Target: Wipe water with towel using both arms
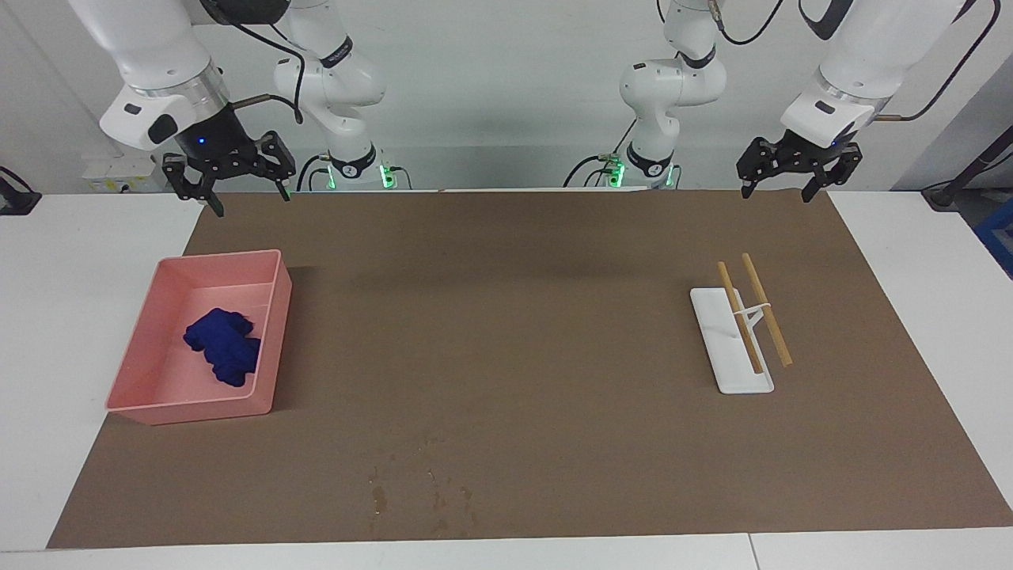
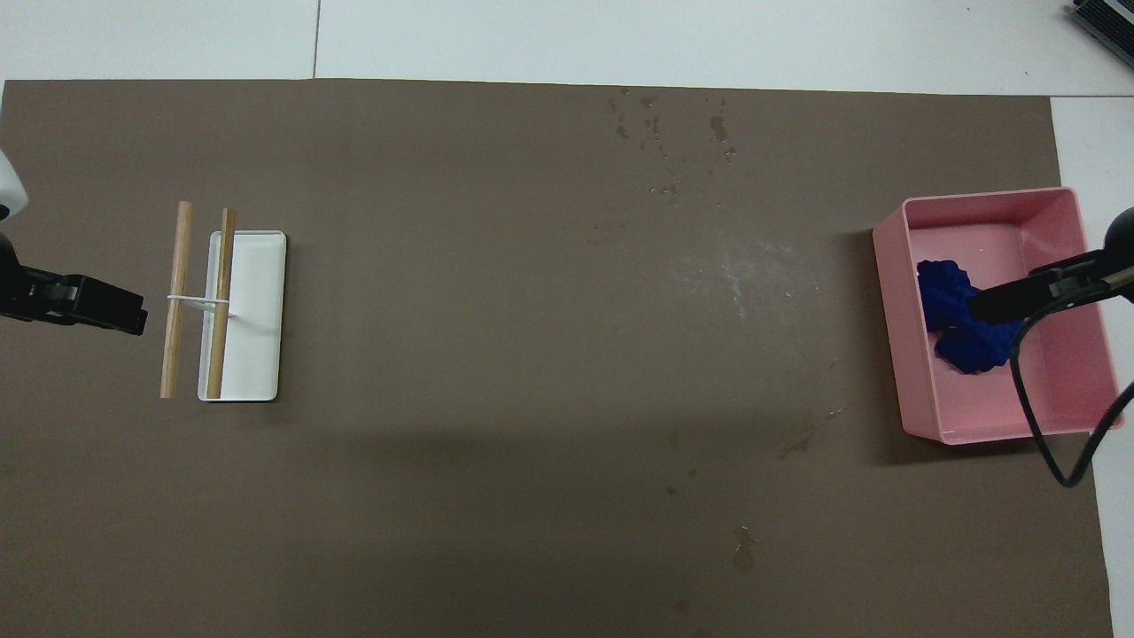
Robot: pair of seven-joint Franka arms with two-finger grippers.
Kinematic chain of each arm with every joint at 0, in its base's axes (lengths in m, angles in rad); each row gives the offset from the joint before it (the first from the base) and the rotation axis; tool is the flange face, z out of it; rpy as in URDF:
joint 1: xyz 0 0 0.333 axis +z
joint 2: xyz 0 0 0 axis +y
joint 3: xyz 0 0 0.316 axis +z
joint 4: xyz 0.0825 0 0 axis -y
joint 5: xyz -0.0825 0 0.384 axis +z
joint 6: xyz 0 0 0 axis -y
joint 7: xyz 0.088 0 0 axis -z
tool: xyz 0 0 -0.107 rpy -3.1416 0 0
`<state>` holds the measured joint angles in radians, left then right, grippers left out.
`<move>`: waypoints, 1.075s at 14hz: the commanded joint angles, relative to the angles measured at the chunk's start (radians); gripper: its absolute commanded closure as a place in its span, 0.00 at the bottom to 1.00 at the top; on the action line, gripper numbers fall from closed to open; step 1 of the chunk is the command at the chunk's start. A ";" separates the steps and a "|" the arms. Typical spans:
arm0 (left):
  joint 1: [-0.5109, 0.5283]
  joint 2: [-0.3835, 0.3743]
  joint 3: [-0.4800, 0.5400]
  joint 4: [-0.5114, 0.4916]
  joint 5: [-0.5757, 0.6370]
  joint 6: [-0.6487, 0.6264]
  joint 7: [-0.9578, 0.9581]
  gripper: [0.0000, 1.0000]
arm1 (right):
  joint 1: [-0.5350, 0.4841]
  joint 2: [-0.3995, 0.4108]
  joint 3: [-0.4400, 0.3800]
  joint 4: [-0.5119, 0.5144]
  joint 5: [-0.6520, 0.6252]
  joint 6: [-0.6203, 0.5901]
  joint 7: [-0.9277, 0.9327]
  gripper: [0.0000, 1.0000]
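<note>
In the facing view, at the upper left of the frame, the right gripper (image 1: 245,194) is seen raised over the corner of the brown mat (image 1: 506,317), above the desk (image 1: 71,261); its fingers are spread open and nothing is held. Below it, in the left part of the frame, a pink bin (image 1: 273,348) is set on the mat's edge, and a crumpled blue towel (image 1: 224,346) is seen lying inside it, untouched. In the overhead view the same towel (image 2: 952,310) is partly covered by the right arm's black parts.

At the lower centre of the facing view, close to the mat's bottom edge, a scatter of small wet specks, the water (image 1: 431,483), is found; in the overhead view it appears at the upper centre (image 2: 660,133).

In the right part of the facing frame a white tray (image 1: 724,356) is laid on the mat, with two wooden sticks (image 1: 752,313) resting on a small white stand across it.

At the upper right the left gripper (image 1: 779,190) is held over the mat's corner, fingers apart and empty.
</note>
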<state>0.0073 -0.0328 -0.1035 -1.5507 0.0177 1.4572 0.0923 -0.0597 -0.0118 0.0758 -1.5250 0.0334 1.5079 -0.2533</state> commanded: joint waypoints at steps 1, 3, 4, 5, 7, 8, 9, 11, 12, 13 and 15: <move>-0.006 -0.030 0.001 -0.034 -0.004 0.029 -0.006 0.00 | -0.009 -0.016 0.001 -0.015 0.008 -0.014 -0.023 0.00; 0.003 -0.029 0.005 -0.037 -0.025 0.070 -0.011 0.00 | -0.009 -0.016 -0.001 -0.015 0.008 -0.014 -0.023 0.00; 0.005 -0.029 0.010 -0.039 -0.053 0.074 -0.009 0.00 | -0.009 -0.016 -0.001 -0.015 0.008 -0.014 -0.023 0.00; 0.006 -0.030 0.010 -0.043 -0.051 0.075 0.001 0.00 | -0.009 -0.016 0.001 -0.015 0.008 -0.012 -0.023 0.00; 0.006 -0.033 0.010 -0.057 -0.051 0.072 0.021 0.00 | -0.009 -0.016 -0.001 -0.015 0.008 -0.012 -0.021 0.00; 0.006 -0.038 0.010 -0.058 -0.051 0.069 0.032 0.00 | -0.011 -0.016 -0.001 -0.015 0.007 -0.012 -0.023 0.00; 0.008 -0.039 0.010 -0.058 -0.051 0.068 0.033 0.00 | -0.012 -0.016 -0.001 -0.015 0.007 -0.012 -0.023 0.00; 0.019 -0.041 0.010 -0.068 -0.051 0.069 0.032 0.00 | -0.012 -0.016 -0.002 -0.015 0.005 -0.014 -0.023 0.00; 0.020 -0.042 0.010 -0.069 -0.051 0.068 0.029 0.00 | -0.011 -0.016 -0.002 -0.014 -0.007 -0.014 -0.023 0.00; 0.022 -0.042 0.013 -0.069 -0.051 0.066 0.026 0.00 | -0.011 -0.016 -0.001 -0.014 -0.025 -0.012 -0.023 0.00; 0.039 -0.041 0.015 -0.068 -0.051 0.075 0.026 0.00 | -0.011 -0.017 -0.001 -0.014 -0.030 -0.012 -0.021 0.00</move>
<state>0.0225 -0.0412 -0.0889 -1.5779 -0.0192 1.5007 0.1029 -0.0599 -0.0118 0.0719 -1.5253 0.0158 1.5077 -0.2533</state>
